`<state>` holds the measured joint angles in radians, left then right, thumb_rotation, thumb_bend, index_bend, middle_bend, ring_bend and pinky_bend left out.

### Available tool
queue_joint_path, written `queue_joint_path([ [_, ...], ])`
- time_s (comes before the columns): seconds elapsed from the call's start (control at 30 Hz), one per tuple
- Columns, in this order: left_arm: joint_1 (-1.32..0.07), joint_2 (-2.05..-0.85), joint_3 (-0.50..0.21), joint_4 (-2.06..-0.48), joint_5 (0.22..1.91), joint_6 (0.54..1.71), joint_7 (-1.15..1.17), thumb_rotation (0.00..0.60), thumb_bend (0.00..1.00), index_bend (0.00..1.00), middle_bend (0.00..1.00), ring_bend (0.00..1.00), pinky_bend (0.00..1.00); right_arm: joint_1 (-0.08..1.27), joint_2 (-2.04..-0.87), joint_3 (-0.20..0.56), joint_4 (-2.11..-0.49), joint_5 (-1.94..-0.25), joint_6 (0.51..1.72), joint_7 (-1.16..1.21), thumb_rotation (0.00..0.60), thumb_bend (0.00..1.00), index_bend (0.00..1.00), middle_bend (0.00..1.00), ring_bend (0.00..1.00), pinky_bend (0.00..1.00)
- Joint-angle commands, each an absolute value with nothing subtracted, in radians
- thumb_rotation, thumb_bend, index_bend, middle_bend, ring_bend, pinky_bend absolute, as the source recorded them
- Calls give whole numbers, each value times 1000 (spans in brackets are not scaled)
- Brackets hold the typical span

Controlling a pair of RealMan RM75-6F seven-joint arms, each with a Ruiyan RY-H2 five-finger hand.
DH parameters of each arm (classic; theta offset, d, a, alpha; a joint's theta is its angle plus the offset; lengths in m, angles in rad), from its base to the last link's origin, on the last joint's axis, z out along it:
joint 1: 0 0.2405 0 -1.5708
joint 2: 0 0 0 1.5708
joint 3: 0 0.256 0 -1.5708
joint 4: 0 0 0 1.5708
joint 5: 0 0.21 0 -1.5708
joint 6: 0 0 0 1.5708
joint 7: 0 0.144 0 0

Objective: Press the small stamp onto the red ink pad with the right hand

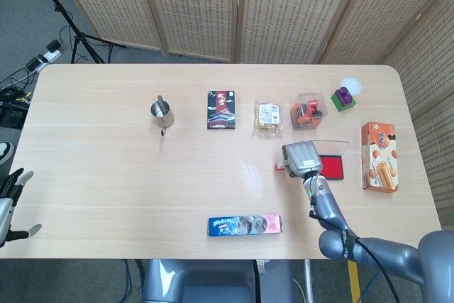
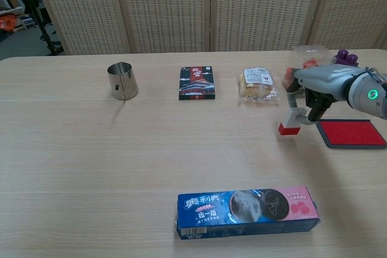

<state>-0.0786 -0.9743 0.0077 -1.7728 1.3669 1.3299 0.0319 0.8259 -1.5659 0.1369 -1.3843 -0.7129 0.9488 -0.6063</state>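
My right hand point(image 1: 301, 158) point(image 2: 314, 89) holds the small stamp point(image 2: 291, 122), a white block with a red base, whose lower end sits at or just above the tabletop. The stamp's red edge peeks out left of the hand point(image 1: 279, 167) in the head view. The red ink pad point(image 1: 332, 166) point(image 2: 352, 132) lies flat in its dark tray just right of the hand, uncovered. My left hand point(image 1: 10, 200) hangs off the table's left edge, fingers apart and holding nothing.
Along the far side stand a metal cup point(image 1: 162, 112), a dark card box point(image 1: 221, 110), a wrapped snack point(image 1: 267, 117) and a clear box of orange items point(image 1: 309, 110). A cookie tube point(image 2: 248, 205) lies near the front edge. An orange carton point(image 1: 378, 156) lies right of the pad.
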Motion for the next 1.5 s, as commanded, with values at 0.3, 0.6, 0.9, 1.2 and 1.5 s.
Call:
queue_joint_path([
  [0.3, -83, -978, 6, -1775, 1356, 1323, 43, 600, 134, 0, 0, 0, 0, 801, -1601, 127, -1306, -778, 922, -538, 600, 468, 571, 1000, 1000, 1000],
  [0.6, -85, -980, 7, -1775, 1357, 1321, 45, 600, 134, 0, 0, 0, 0, 786, -1598, 123, -1301, -814, 921, -523, 600, 309, 571, 1000, 1000, 1000],
  [0.9, -84, -981, 7, -1772, 1365, 1326, 40, 600, 135, 0, 0, 0, 0, 779, -1593, 130, -1302, -824, 919, -523, 600, 260, 560, 1000, 1000, 1000],
  [1.2, -84, -980, 8, -1773, 1365, 1327, 38, 600, 136, 0, 0, 0, 0, 775, -1603, 142, -1283, -838, 927, -511, 600, 234, 560, 1000, 1000, 1000],
  [1.5, -84, -979, 7, -1773, 1364, 1327, 35, 600, 136, 0, 0, 0, 0, 778, -1644, 175, -1213, -866, 960, -494, 600, 155, 560, 1000, 1000, 1000],
])
